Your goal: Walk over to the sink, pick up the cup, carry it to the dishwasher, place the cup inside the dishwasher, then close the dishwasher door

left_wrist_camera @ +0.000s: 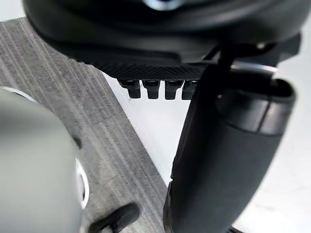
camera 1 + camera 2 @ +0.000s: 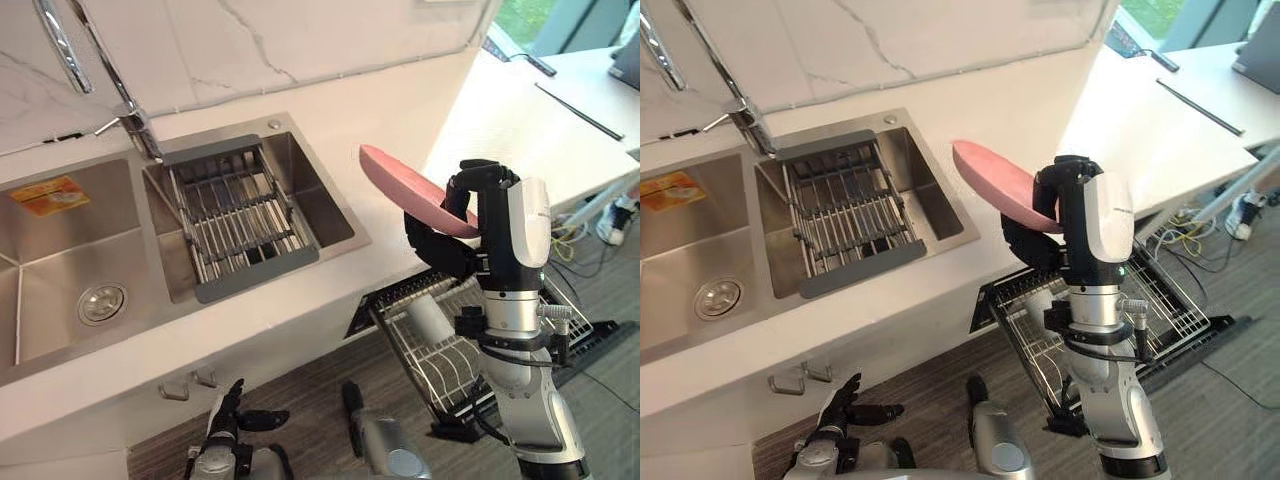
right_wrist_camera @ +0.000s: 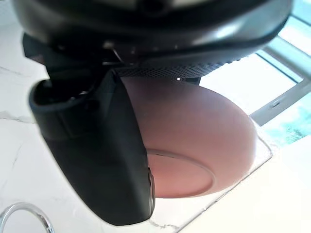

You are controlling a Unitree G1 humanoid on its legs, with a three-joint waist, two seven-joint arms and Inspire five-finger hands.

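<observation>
Right wrist view: smooth pink plate (image 3: 199,145), right hand (image 3: 97,155) curled round its rim.

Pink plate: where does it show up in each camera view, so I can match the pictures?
Left eye view: pink plate right of centre, above the counter edge, gripped by the right hand.
Right eye view: near centre, right of the sink.
Right wrist view: in the middle, past the thumb.
Left wrist view: the left hand above grey floor.
Shared landmark: the right hand on its rim.
</observation>
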